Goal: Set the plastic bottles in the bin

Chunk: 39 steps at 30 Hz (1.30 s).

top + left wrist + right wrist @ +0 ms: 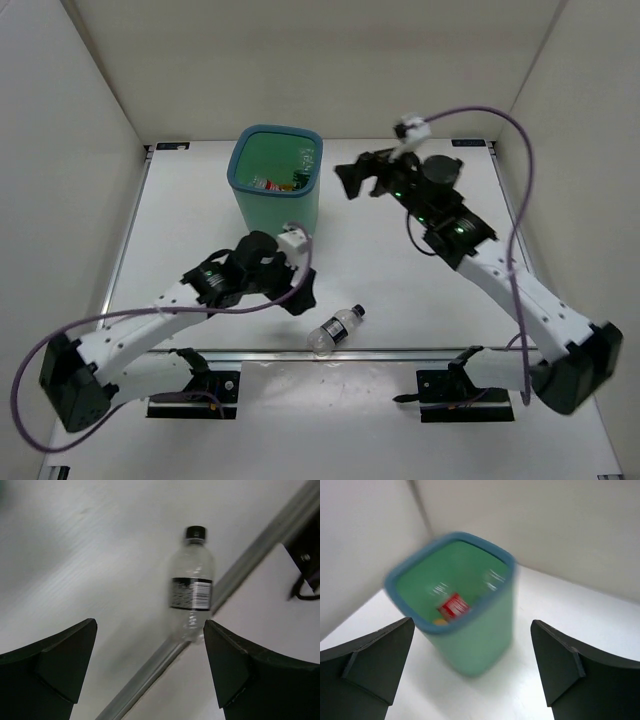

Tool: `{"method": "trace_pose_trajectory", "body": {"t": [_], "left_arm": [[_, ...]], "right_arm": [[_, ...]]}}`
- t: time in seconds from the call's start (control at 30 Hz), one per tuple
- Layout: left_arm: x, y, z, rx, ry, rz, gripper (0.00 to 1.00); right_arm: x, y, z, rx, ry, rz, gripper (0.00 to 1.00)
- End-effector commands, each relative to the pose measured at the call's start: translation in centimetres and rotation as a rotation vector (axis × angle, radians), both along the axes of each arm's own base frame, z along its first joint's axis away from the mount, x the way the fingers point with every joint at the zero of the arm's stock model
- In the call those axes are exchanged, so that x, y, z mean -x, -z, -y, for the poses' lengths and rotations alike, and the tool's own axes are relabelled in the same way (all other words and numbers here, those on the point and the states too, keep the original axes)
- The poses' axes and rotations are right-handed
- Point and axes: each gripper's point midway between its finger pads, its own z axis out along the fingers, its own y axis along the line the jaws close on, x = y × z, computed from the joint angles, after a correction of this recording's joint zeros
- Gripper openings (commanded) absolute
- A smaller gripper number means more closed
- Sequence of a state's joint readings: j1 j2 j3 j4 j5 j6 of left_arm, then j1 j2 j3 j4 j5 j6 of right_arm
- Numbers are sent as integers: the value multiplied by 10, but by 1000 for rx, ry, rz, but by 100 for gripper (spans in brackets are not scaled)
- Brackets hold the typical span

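The tall teal-green plastic bin (280, 215) stands toward the back of the white table (200, 240), left of centre, with a red-labelled bottle and other blurred contents inside. The right gripper (472, 624), fingers spread and empty, faces the bin from close by. The left gripper (150, 625), also spread and empty, hovers near the small clear plastic bottle with black label and cap (192, 592), which lies on its side near the table's front edge. For a sound grasp, the fingers should probably straddle the labelled middle across its width, staying clear of the metal strip (240, 573). The bottle's long axis runs diagonally, cap pointing to the far right, base touching that strip.
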State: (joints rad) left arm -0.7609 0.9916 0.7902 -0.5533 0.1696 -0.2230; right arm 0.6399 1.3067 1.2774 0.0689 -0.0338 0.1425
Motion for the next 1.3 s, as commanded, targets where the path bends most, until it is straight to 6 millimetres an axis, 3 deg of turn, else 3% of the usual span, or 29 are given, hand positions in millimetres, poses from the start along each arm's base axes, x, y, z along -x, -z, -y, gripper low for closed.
{"method": "trace_pose_trajectory", "body": {"t": [0.0, 0.03, 0.07, 0.1, 0.13, 0.17, 0.2, 0.27, 0.4, 0.47, 0.6, 0.63, 0.7, 0.73, 0.8, 0.9, 0.93, 1.03, 1.1, 1.13, 1.2, 1.27], "left_arm": [[19, -14, 56, 57, 217, 20, 98], [27, -7, 71, 46, 280, 7, 98], [37, 0, 83, 29, 335, -7, 98], [39, 10, 90, -9, 357, -10, 99], [44, 16, 94, -40, 386, -16, 99], [46, 27, 101, -79, 398, -38, 99], [47, 37, 106, -120, 417, -46, 98], [52, 50, 112, -171, 439, -62, 99], [37, 74, 112, -256, 361, -64, 99], [36, 82, 117, -261, 365, -63, 99], [34, 103, 124, -293, 326, -82, 82], [38, 109, 125, -312, 328, -91, 72], [30, 90, 135, -268, 299, -50, 46], [28, 83, 137, -250, 284, -48, 42], [17, 44, 145, -158, 251, -1, 36], [-13, -62, 152, 35, 159, 208, 33], [-25, -82, 147, 60, 116, 249, 33], [-90, -182, 106, 163, -171, 510, 30], [-136, -233, 69, 266, -377, 642, 36], [-158, -246, 40, 264, -502, 692, 36], [-184, -280, 7, 315, -654, 803, 35], [-211, -282, -25, 285, -791, 831, 37]], "right_arm": [[8, 56, 73, -10, 219, -216, 99], [13, 77, 105, 8, 307, -261, 99], [25, 98, 122, 18, 340, -331, 99], [25, 121, 166, 21, 455, -408, 99], [29, 128, 178, -1, 485, -453, 99], [37, 150, 208, 5, 567, -525, 99], [45, 156, 220, -25, 605, -559, 99], [62, 186, 265, -23, 735, -640, 100], [82, 201, 293, -55, 790, -655, 100], [87, 207, 298, -41, 809, -653, 100], [94, 221, 302, -12, 883, -680, 99], [94, 222, 302, -12, 881, -681, 99], [92, 218, 302, -42, 870, -669, 99], [92, 217, 300, -49, 851, -659, 99], [91, 212, 299, -49, 856, -642, 100], [91, 216, 301, -20, 878, -645, 99], [90, 215, 299, -20, 869, -632, 99], [91, 222, 301, -34, 879, -632, 99], [91, 231, 295, -50, 853, -654, 99], [90, 234, 292, -72, 845, -666, 100], [90, 241, 287, -91, 825, -693, 99], [88, 244, 278, -124, 782, -709, 100]]}}
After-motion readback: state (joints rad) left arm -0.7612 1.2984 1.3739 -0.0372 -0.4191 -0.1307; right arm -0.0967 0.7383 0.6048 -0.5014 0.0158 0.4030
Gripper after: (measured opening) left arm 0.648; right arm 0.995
